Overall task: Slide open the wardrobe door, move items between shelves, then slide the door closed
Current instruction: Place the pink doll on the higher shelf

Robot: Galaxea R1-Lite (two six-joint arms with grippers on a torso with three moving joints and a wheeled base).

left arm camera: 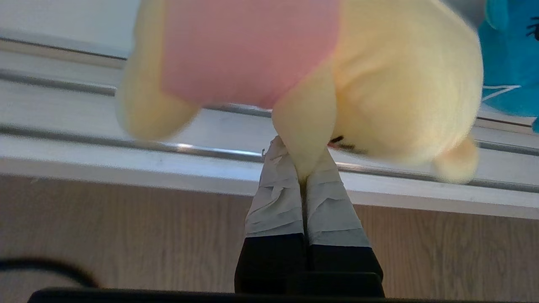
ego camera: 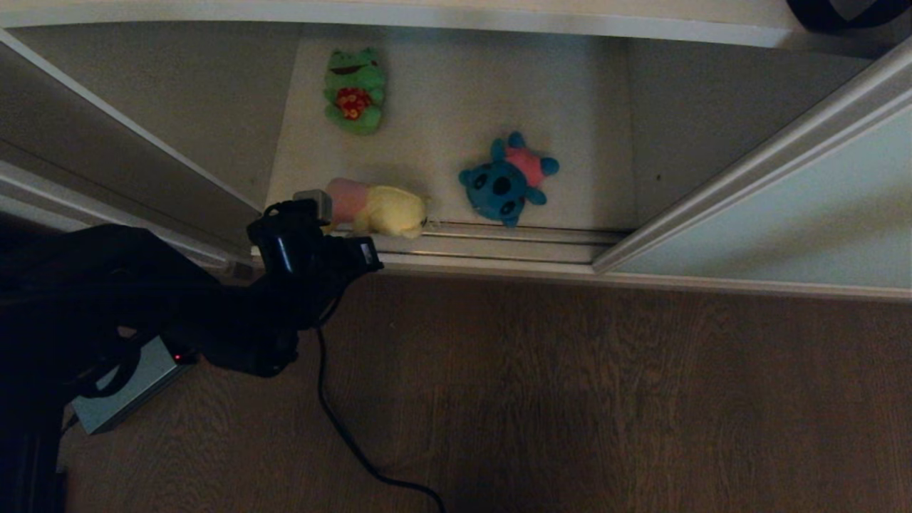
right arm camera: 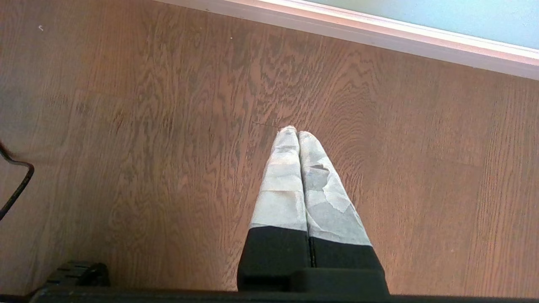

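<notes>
My left pincer (left arm camera: 302, 162) pinches a limb of the yellow toy (left arm camera: 379, 84), which hangs over the door track (soft, rounded plush, pink middle), likely bound for another shelf (ego camera: 456, 92). The blue toy (ego camera: 507, 182) lies nearby. The right pincer (right arm camera: 297, 134), pressed together, idles above the floor (right arm camera: 126, 126).

Dim room, wood floor in front of a wardrobe.
Brown wood-grain floor (ego camera: 605, 399) fills the foreground; a black cable (ego camera: 342, 427) trails across it. Metal sliding tracks (ego camera: 499, 239) run along the wardrobe's threshold. Low light, interior side walls in shadow.
</notes>
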